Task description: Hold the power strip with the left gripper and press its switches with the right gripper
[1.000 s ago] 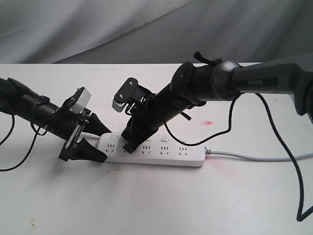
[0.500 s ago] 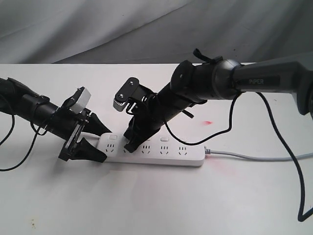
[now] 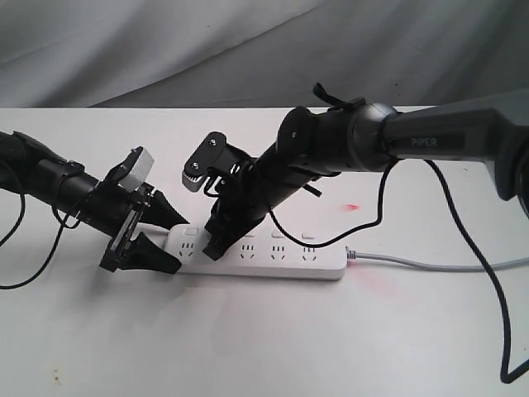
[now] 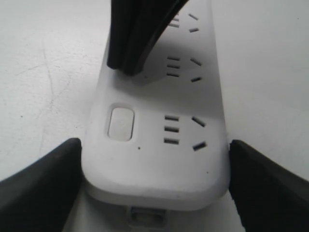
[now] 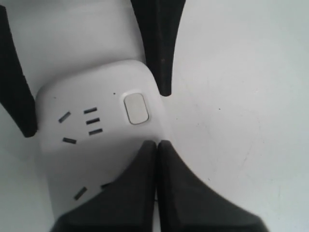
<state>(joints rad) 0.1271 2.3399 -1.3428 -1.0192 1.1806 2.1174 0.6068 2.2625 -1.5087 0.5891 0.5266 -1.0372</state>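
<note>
The white power strip (image 3: 289, 266) lies on the table, its grey cord (image 3: 430, 265) running off to the right. My left gripper (image 3: 178, 246) is shut on the strip's left end, one black finger against each long side (image 4: 58, 169). The end switch (image 4: 120, 123) sits bare just inside that grip. My right gripper (image 3: 213, 246) is shut, fingers pressed together. Its tip (image 5: 157, 143) rests on the strip one place along from the end switch (image 5: 136, 108) and covers the switch there. Three more switches (image 3: 278, 235) show to the right.
A white tabletop (image 3: 248, 347) carries everything, with a grey cloth backdrop (image 3: 165, 50) behind. Black cables (image 3: 488, 289) loop from the right arm down over the table's right side. A faint red mark (image 3: 353, 206) lies behind the strip.
The right arm has shifted a little left, its shut tip still at about the same place on the strip. The left gripper and the strip have stayed put.
</note>
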